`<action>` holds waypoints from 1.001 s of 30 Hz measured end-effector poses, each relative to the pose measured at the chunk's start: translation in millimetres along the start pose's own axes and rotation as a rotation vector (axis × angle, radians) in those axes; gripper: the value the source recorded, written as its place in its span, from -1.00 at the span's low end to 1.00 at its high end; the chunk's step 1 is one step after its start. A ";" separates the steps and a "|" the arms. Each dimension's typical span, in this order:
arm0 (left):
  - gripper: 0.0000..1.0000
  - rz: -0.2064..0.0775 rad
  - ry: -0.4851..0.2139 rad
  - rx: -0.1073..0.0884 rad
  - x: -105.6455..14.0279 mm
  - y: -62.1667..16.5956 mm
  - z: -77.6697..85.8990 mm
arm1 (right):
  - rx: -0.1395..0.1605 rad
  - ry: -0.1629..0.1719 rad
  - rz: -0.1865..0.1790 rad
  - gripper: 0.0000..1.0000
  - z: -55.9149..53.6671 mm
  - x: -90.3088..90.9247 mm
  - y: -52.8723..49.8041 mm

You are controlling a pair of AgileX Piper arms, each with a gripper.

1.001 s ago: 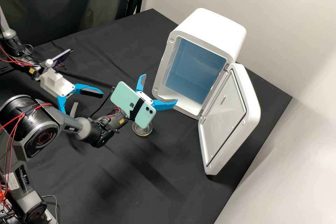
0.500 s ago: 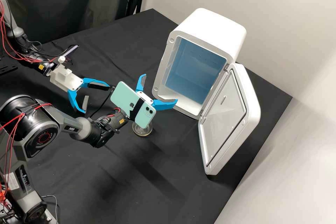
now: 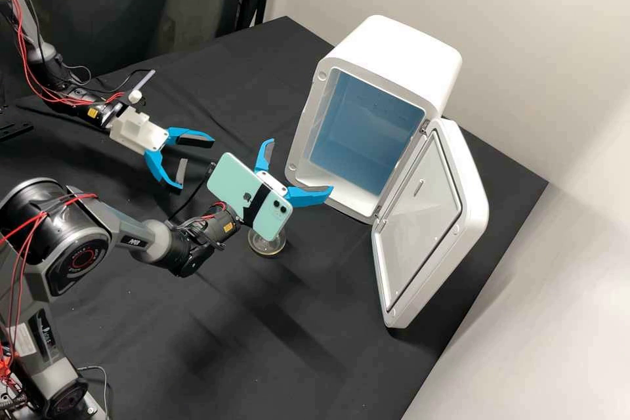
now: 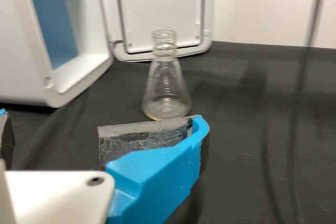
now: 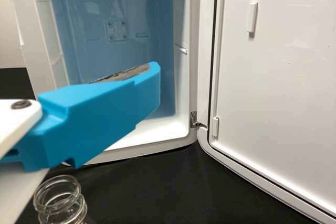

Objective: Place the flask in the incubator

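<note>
Hanging over the counter (image 3: 262, 341) at left, the left gripper (image 3: 187, 156) has its fingers spread and empty. Next, the right gripper (image 3: 299, 167) hovers above the flask (image 3: 267, 244), fingers apart and not gripping it; the flask stands upright on the counter. Rightmost, the incubator (image 3: 394, 52) stands with its door (image 3: 426, 223) open and nothing inside, so grasping and placing are both left.

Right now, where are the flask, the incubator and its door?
flask (image 4: 166, 90), left wrist view, on its glass body.
incubator (image 3: 394, 52), high view, on its white top.
door (image 3: 420, 213), high view, on its inner panel.
</note>
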 end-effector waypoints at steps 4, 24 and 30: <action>1.00 0.007 0.017 -0.005 -1.4 2.7 -8.8 | 0.000 0.000 0.000 1.00 0.0 0.0 0.0; 1.00 0.076 -0.027 -0.006 -11.8 27.0 -1.9 | 0.000 0.000 0.000 1.00 0.0 0.0 0.0; 1.00 0.085 -0.048 -0.006 -13.6 29.0 3.2 | 0.000 0.000 0.000 1.00 0.0 0.0 0.0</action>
